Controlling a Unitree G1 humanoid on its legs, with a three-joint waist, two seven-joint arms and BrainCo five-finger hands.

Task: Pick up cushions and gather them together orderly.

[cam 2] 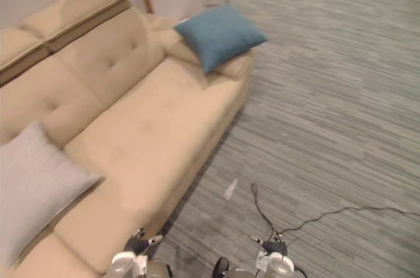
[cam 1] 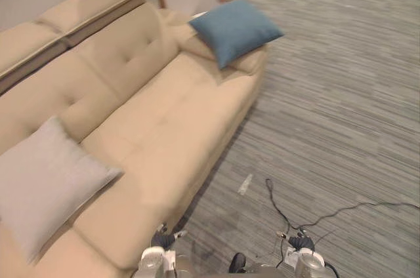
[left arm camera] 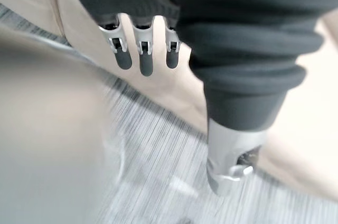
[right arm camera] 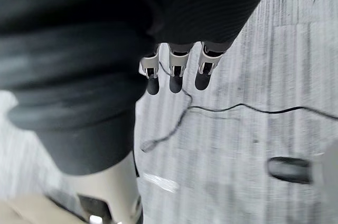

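Both cushions are well apart from our fingers. The pale grey square fabric cushion leans on the near end of the beige upholstered sofa, ahead and to the left of our left hand. The blue square fabric cushion rests tilted on the far armrest, far beyond the fingers of either hand. We judge both cushions light, soft and easily squashed. They are not fragile, but they will likely sag and swing if pinched by one corner, so we would take each along an edge, or between both palms at opposite sides, to keep it flat for orderly stacking. The eye views give us where the cushions lie and the stretch of seat between them, while from there the hands are too small for us to read. The wrist views supply that: the left hand's fingers hang straight and relaxed with nothing in them, the sofa's front just past them. The right hand likewise hangs loose and empty, with grey striped carpet beyond its fingertips.
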